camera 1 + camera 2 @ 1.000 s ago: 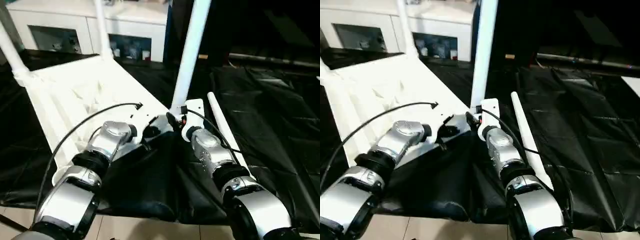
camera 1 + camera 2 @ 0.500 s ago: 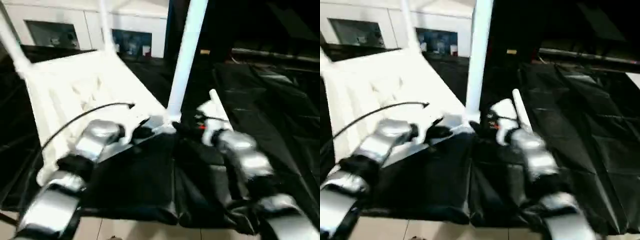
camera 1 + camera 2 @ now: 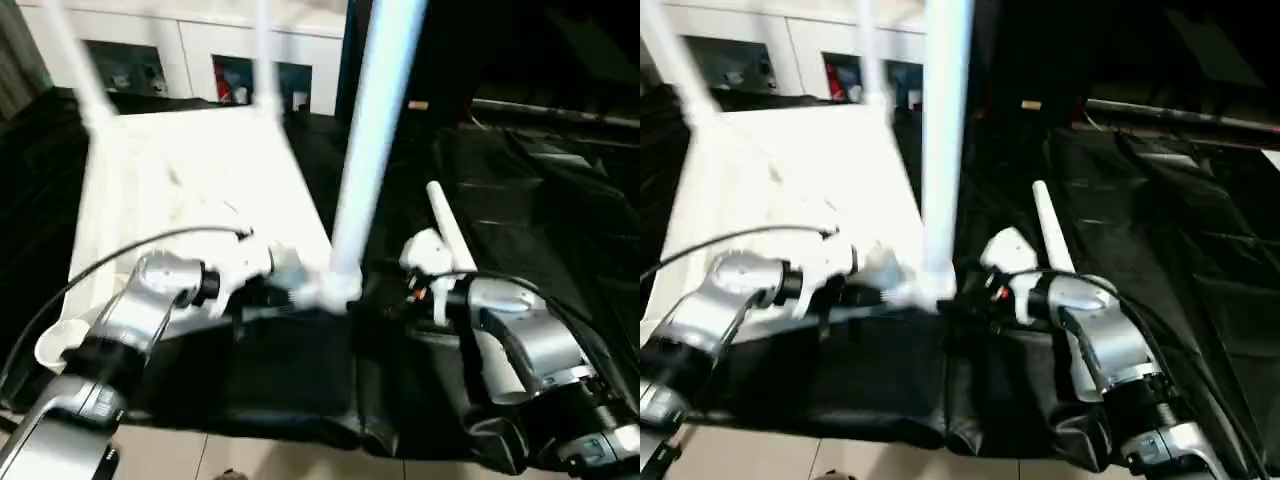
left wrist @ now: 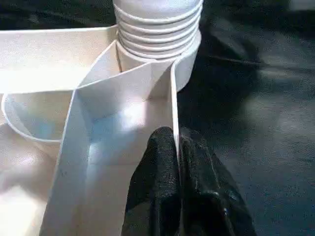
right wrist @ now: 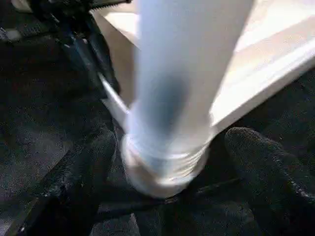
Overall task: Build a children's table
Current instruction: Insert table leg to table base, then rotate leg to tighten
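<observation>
- While the white plastic tabletop [image 3: 190, 180] lies upside down on the black cloth [image 3: 540, 200], ribbed underside up, the left gripper [image 4: 178, 162] is pinched shut on the thin upright rim wall at the near corner, one finger on each side of it.
- Right gripper [image 5: 167, 162]: fingers [image 5: 261, 157] spread wide, one either side of the threaded foot of the near white tubular leg [image 3: 365, 150]; they straddle it and do not look to be touching it. Nothing held.
- That leg stands upright in the round corner socket [image 4: 160, 44]; several thread ridges are exposed above the socket mouth, so it reads as not fully seated.
- Judgement: the step in hand is screwing this leg home. Best done by closing the right fingers low on the tube, just above the threads, keeping the leg plumb to avoid cross-threading, and turning in short bites while the left pinch stops the top from spinning or sliding on the cloth.
- Just right of the right wrist, a loose white leg [image 3: 447, 222] lies flat on the cloth, waiting.
- Further off, two more legs [image 3: 75, 65] stand at the far corners.
- Beyond: a white cabinet with glass doors [image 3: 200, 60].
</observation>
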